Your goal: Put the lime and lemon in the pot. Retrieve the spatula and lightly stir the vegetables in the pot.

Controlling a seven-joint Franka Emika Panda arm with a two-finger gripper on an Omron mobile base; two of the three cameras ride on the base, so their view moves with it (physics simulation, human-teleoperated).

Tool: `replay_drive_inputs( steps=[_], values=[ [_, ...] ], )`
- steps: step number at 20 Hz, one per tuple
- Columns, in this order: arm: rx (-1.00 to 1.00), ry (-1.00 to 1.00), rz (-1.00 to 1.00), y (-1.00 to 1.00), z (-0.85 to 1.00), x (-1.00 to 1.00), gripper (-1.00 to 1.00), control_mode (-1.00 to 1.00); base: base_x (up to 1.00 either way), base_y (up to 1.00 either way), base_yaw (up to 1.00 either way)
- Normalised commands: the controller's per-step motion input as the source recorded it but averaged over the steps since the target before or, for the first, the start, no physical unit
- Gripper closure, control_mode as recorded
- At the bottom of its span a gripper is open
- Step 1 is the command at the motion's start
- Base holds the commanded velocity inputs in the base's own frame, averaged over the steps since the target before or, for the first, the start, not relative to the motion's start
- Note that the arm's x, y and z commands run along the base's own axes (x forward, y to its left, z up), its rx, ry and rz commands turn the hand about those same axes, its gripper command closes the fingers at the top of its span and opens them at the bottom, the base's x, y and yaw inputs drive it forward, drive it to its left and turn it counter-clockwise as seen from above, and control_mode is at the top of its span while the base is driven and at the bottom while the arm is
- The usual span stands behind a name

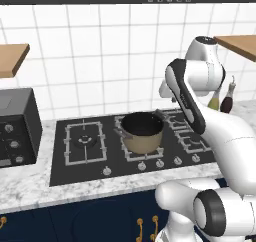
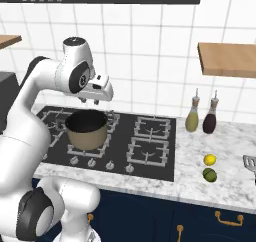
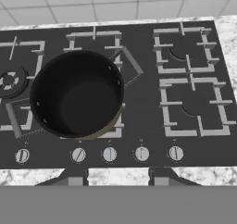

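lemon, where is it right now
In the right base view the lemon sits on the marble counter right of the stove, just behind the lime and in front of two bottles.

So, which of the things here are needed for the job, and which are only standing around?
Needed for the job:
- pot, empty, on the stove
- lemon, on the counter
- lime, just in front of the lemon
- spatula, its head at the picture's edge

Only standing around:
- two bottles
- microwave
- wooden shelf
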Motion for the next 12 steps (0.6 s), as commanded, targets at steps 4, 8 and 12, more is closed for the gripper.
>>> replay_drive_inputs(
  steps=[4,8,12],
  values=[
    [0.0,0.0,0.0,0.0,0.0,0.0,-1.0,1.0,0.0,0.0,0.0],
    [0.0,0.0,0.0,0.0,0.0,0.0,-1.0,1.0,0.0,-0.64,0.0],
    [0.0,0.0,0.0,0.0,0.0,0.0,-1.0,1.0,0.0,-0.89,0.0]
  ],
)
